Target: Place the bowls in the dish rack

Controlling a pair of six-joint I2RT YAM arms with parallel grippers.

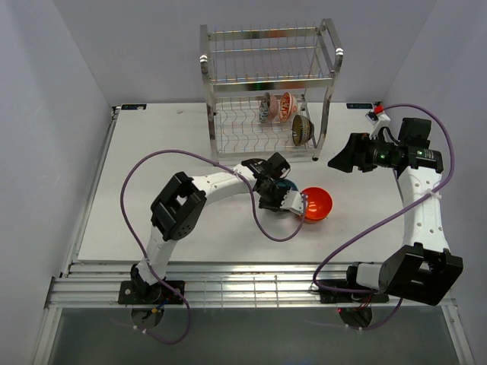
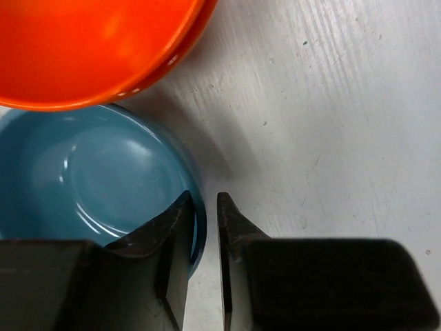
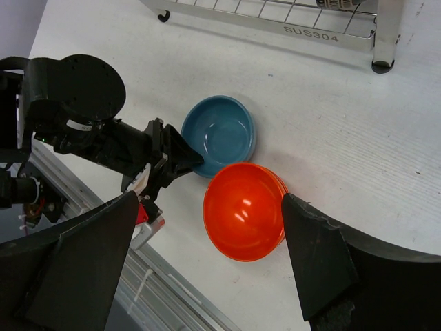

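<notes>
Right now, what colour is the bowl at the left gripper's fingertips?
The bowl is blue, seen best in the right wrist view.

Two black fingers (image 2: 241, 241) stand close together and straddle the rim of a glossy blue round bowl (image 2: 103, 179), one inside and one outside. Whether they actually pinch it is hard to tell. A shiny orange-red round bowl (image 2: 89, 48) overlaps its far edge on the scuffed white desk (image 2: 331, 138).
</notes>
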